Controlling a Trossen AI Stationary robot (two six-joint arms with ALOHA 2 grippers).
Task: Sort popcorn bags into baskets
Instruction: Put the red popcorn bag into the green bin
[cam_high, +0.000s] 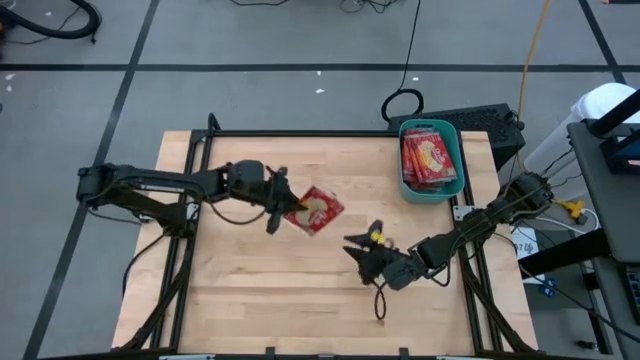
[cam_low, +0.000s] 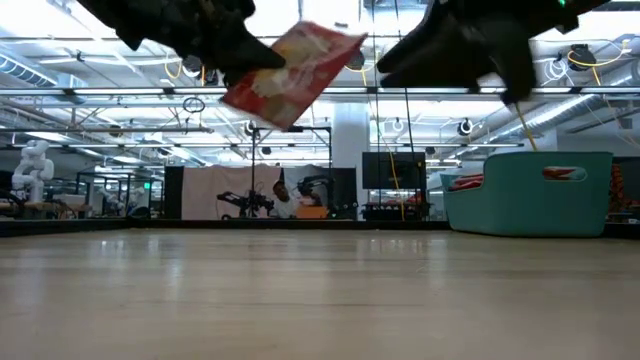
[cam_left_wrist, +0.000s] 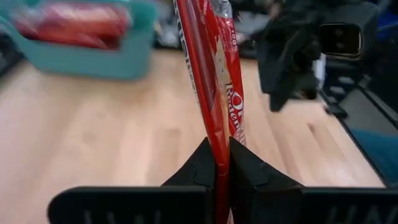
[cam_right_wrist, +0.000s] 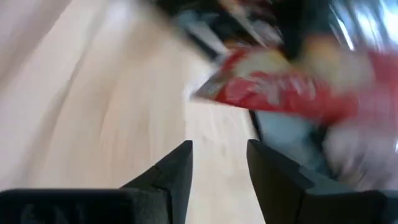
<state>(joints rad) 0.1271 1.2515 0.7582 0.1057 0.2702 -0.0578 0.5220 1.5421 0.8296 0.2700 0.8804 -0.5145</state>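
So the popcorn bag (cam_high: 318, 210) was up in the air over the middle of the table (cam_high: 250, 290), clear of the wood in the low view, tilted with one corner high and the opposite one low. From above it sat turned like a diamond, long axis running diagonally away from the left gripper (cam_high: 283, 208), which had its fingers pinched tight on the bag's near edge; the left wrist view showed the packet standing edge-on between them. The right gripper (cam_high: 362, 247) was just beside it toward the front right, jaws apart with nothing in them, not touching the bag. The teal basket (cam_high: 431, 190) sat at the back right corner with other red bags (cam_high: 431, 160) inside. Lots of bare wood all around, front and left especially.
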